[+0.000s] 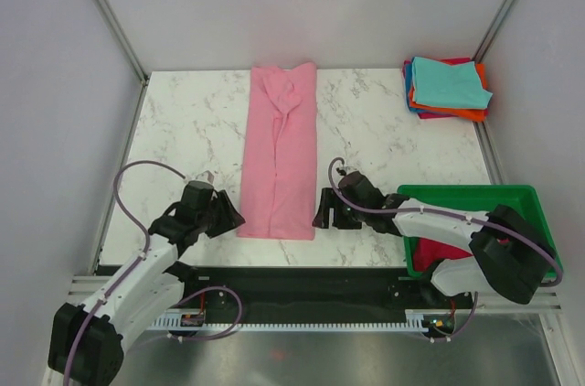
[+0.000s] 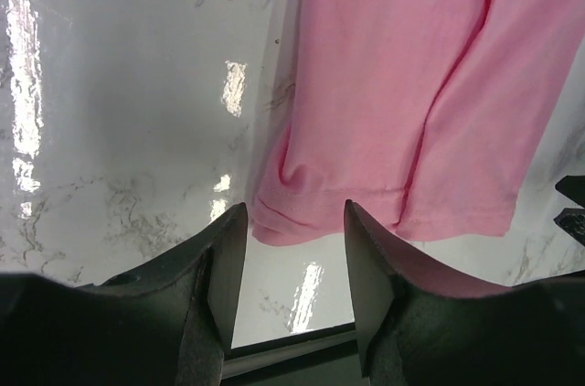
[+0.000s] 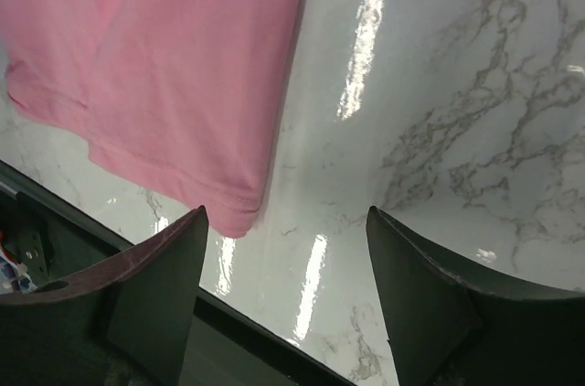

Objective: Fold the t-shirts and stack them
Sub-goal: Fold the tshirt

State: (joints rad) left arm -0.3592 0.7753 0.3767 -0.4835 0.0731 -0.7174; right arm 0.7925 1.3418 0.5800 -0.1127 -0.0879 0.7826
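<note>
A light pink t-shirt (image 1: 279, 153) lies folded into a long narrow strip down the middle of the marble table (image 1: 183, 130). My left gripper (image 1: 228, 215) stands open just off the strip's near left corner (image 2: 274, 226), nothing between its fingers. My right gripper (image 1: 322, 212) stands open beside the near right corner (image 3: 239, 214), also holding nothing. A stack of folded t-shirts (image 1: 446, 87), teal on top with orange, red and blue edges showing, rests at the far right. A red t-shirt (image 1: 439, 251) lies in the green bin (image 1: 512, 194).
The green bin stands at the near right beside my right arm. Metal frame posts (image 1: 110, 16) rise at the far corners. A black rail (image 1: 302, 285) runs along the table's near edge, close below both grippers.
</note>
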